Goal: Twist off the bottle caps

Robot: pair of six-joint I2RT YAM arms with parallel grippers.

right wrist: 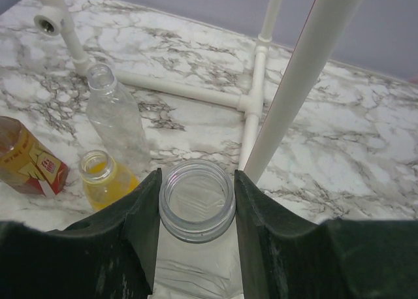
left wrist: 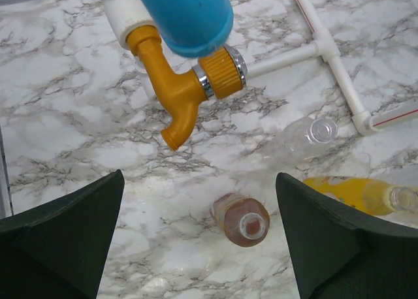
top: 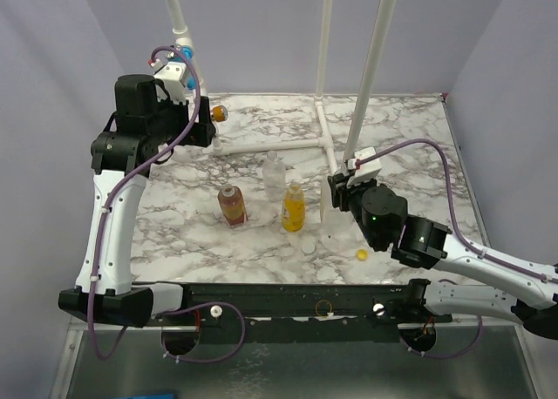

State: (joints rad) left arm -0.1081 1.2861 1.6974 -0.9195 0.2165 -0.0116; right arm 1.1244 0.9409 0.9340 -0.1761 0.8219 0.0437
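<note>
My right gripper (right wrist: 196, 175) is shut on the neck of the wider clear bottle (right wrist: 196, 211), which stands upright with its mouth open and no cap on it. The yellow-orange bottle (right wrist: 104, 176), the slim clear bottle (right wrist: 115, 119) and the brown bottle (right wrist: 26, 158) stand to its left. The first two show open mouths there. In the left wrist view the brown bottle (left wrist: 240, 219) is also uncapped. My left gripper (left wrist: 199, 180) hangs open high above it, holding nothing. A yellow cap (top: 361, 254) lies on the table near the right arm (top: 384, 216).
An orange tap (left wrist: 189, 83) with an orange handle (left wrist: 186, 15) hangs on a white pipe just ahead of the left gripper. White pipes (top: 288, 138) lie across the back of the marble table (top: 174, 216), and two uprights (top: 370, 68) rise beside the right gripper.
</note>
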